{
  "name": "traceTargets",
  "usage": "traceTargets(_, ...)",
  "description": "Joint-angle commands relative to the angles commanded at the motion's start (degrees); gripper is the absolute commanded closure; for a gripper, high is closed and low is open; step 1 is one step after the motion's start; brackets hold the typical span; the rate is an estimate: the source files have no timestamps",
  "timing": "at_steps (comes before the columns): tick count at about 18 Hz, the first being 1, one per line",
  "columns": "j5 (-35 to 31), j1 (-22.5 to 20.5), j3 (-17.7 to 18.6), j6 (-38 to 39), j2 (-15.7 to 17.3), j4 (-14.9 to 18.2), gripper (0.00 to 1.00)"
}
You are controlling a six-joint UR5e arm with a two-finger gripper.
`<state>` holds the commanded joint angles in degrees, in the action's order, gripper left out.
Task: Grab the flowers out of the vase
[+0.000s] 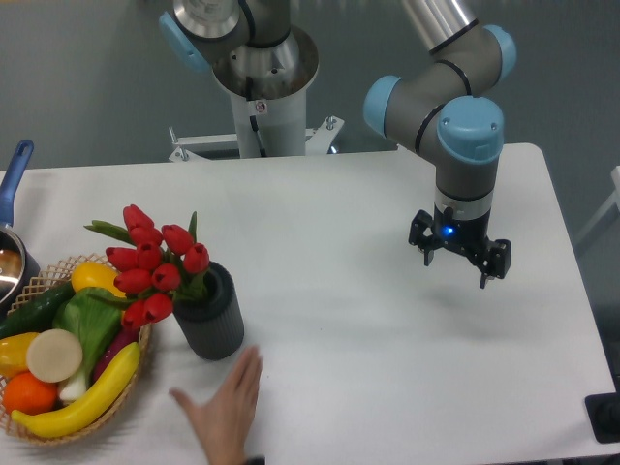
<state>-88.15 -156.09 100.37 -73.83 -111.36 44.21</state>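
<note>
1. Look first at your gripper: its two dark fingers stand apart with nothing between them, pointing down and hanging above the white table, on the right-hand part of it in the picture.
2. Above the fingers you see a small blue light on the wrist, then the grey arm with its light-blue joint caps rising out of the top of the frame.
3. Your target, the flowers, is well apart from the gripper, over on the left part of the table. The red buds lean out to the left over the rim of the vase, their green stems going down into its mouth.
4. The vase stands upright, dark and ribbed, just beside a wicker basket (some buds overhang the basket's edge).
5. In the basket you have a banana, an orange, a cucumber and other fruit and vegetables.
6. A person's hand reaches in over the table at the bottom edge, just in front of the vase, fingers spread.
7. At the far left edge a metal pot with a blue handle is partly cut off.
</note>
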Motion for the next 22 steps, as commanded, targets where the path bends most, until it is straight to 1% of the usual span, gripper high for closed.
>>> traceTargets(11,0.44,1.05,0.79,0.44,0.17,-0.09,0.00)
traceTargets(17,7.55,0.18,1.58,0.53,0.35,-0.61,0.00)
traceTargets(18,9.38,0.09,1.84,0.53,0.35,-1.22,0.00)
traceTargets(20,12.64,0.26,2.89,0.61,0.44,-3.51,0.00)
traceTargets(22,13.79,0.35,2.99,1.14,0.79,-3.96,0.00)
